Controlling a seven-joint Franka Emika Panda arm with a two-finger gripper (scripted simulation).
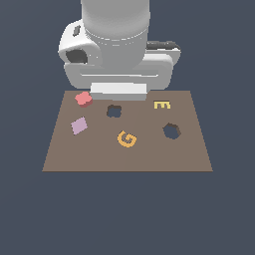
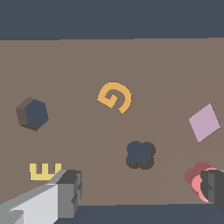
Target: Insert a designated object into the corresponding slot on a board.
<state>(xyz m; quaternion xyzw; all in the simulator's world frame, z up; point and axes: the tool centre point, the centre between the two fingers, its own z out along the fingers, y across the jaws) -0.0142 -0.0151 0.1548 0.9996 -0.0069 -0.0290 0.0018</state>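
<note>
The coral-red lobed block (image 1: 83,99) lies on the brown board (image 1: 89,154) near its far corner on the exterior view's left; in the wrist view the block (image 2: 195,177) is partly behind one finger. The dark lobed slot (image 1: 114,111) is a short way to the block's right in the exterior view and also shows in the wrist view (image 2: 140,154). My gripper (image 2: 142,192) hangs above the board's far edge, open and empty. Its fingers (image 2: 65,192) stand wide apart. In the exterior view the arm's body hides the fingertips.
On the board also lie a flat lilac diamond (image 1: 79,125), an orange letter G (image 1: 127,139) and a yellow letter E (image 1: 162,105). A larger hexagonal hole (image 1: 172,131) is toward the exterior view's right. The arm's white body (image 1: 117,45) looms over the far edge.
</note>
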